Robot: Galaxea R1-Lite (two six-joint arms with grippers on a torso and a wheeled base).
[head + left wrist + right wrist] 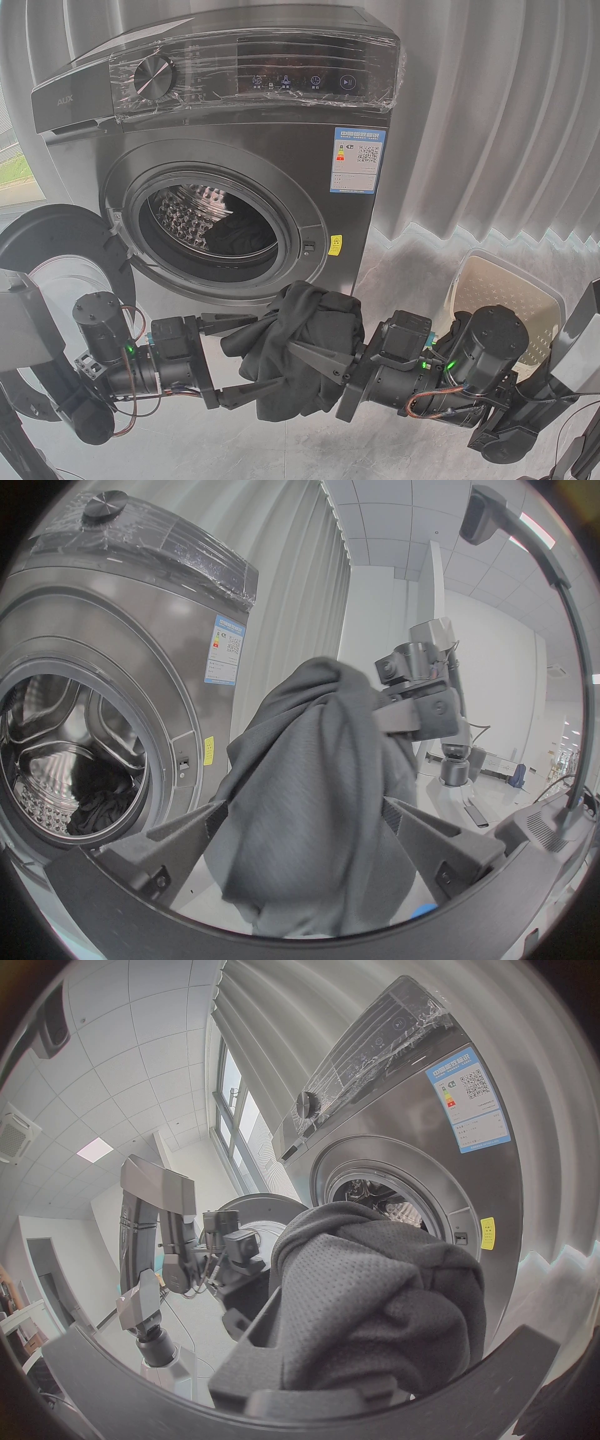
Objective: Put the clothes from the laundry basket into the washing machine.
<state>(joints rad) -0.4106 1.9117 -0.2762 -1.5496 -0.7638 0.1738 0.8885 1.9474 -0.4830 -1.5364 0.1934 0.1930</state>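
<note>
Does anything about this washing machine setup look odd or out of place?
Crinkled clear plastic film covers the control panel and dial of the washing machine, like leftover packaging. Nothing else stands out; no clothes lie spilled on the floor.

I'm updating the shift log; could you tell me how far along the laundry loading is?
Done: the washing machine door stands open and dark clothing already lies in the drum. In hand: a dark grey garment, clamped by the right gripper, the left gripper open around it, outside the opening. Remaining: pushing it in; the laundry basket still has dark clothing in it.
</note>
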